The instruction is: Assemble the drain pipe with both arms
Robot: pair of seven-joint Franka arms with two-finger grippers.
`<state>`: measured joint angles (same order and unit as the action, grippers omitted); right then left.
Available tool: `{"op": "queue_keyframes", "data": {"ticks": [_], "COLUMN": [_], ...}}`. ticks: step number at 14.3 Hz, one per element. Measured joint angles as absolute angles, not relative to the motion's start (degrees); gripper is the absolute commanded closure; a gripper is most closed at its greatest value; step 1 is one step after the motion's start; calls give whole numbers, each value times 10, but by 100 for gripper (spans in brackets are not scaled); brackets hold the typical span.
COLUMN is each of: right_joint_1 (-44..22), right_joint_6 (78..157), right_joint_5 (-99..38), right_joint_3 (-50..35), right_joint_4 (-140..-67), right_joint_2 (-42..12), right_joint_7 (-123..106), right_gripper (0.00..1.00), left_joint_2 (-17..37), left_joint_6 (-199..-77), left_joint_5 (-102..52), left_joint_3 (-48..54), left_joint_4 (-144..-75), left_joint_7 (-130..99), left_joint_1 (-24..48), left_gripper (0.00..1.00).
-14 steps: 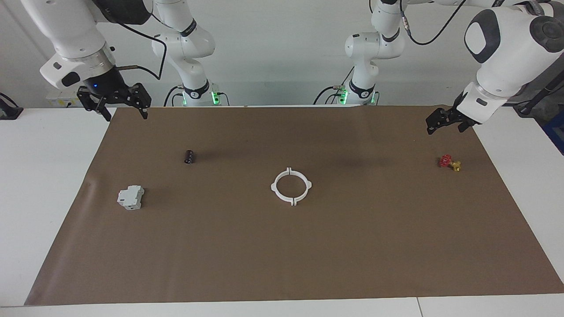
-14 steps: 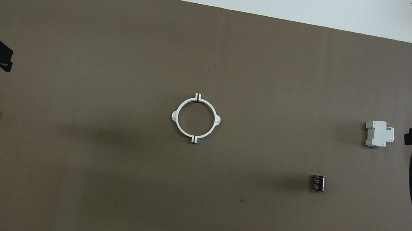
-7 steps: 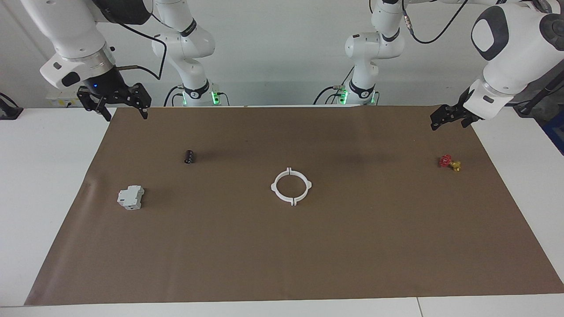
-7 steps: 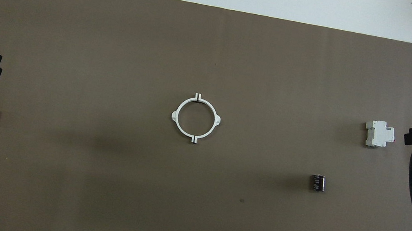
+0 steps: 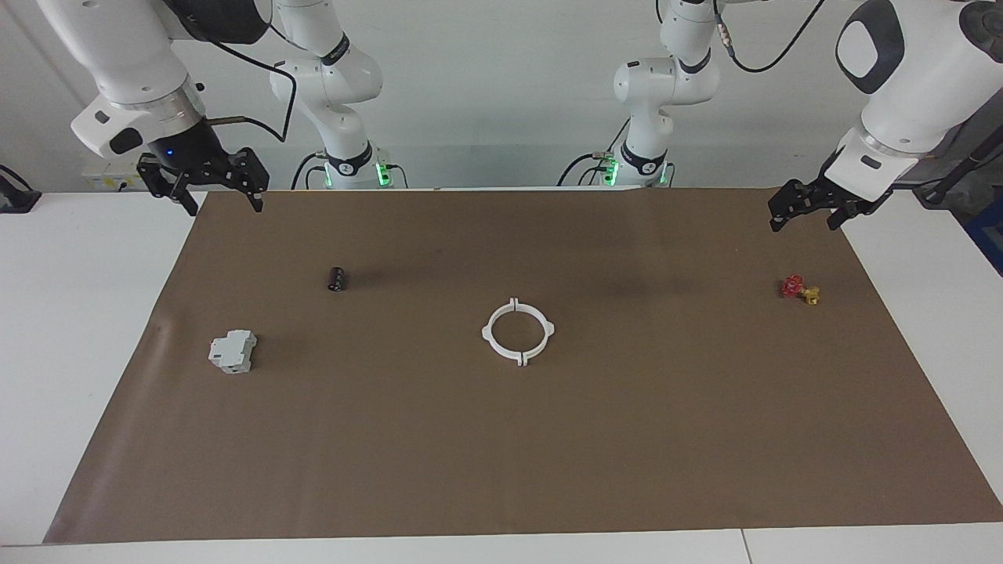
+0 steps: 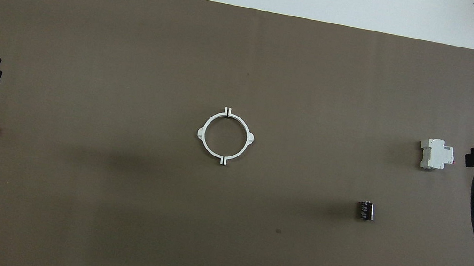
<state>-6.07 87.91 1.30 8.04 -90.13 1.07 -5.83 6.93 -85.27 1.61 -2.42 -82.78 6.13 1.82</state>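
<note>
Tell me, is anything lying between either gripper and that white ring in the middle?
Only the grey-white block, between the right gripper and the ring. The white ring lies alone mid-mat. The black cylinder and grey-white block lie toward the right gripper, the red-and-yellow piece under the left gripper, all but the block aside.

White counter (image 5: 94, 329) carries large brown mat (image 5: 627, 439) over most of its top. On mat, at middle: white ring (image 5: 518, 332) of two half arcs, ends meeting, lying flat. Toward right arm's end: grey-white block (image 5: 233, 351); small dark cylinder (image 5: 338, 279), nearer to robots than block, well apart from it. Toward left arm's end: small red-and-yellow piece (image 5: 800, 289), near mat's edge. All four items well apart.
</note>
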Motion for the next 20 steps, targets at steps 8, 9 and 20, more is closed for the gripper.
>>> {"op": "queue_keyframes", "data": {"ticks": [8, 9, 20], "right_joint_1": [-61, -61, -61], "right_joint_6": [879, 879, 879], "right_joint_5": [13, 13, 13], "right_joint_3": [80, 80, 80], "right_joint_4": [-901, -901, -901], "right_joint_2": [11, 11, 11], "right_joint_7": [-58, -58, -58], "right_gripper": [0, 0, 0], "left_joint_2": [69, 69, 69], "left_joint_6": [-871, -875, -886], "left_joint_5": [4, 4, 3], "left_joint_3": [-22, -21, -18], "left_joint_4": [-828, -828, -834], "left_joint_7": [69, 69, 45], "left_joint_1": [19, 19, 21], "left_gripper": [0, 0, 0]}}
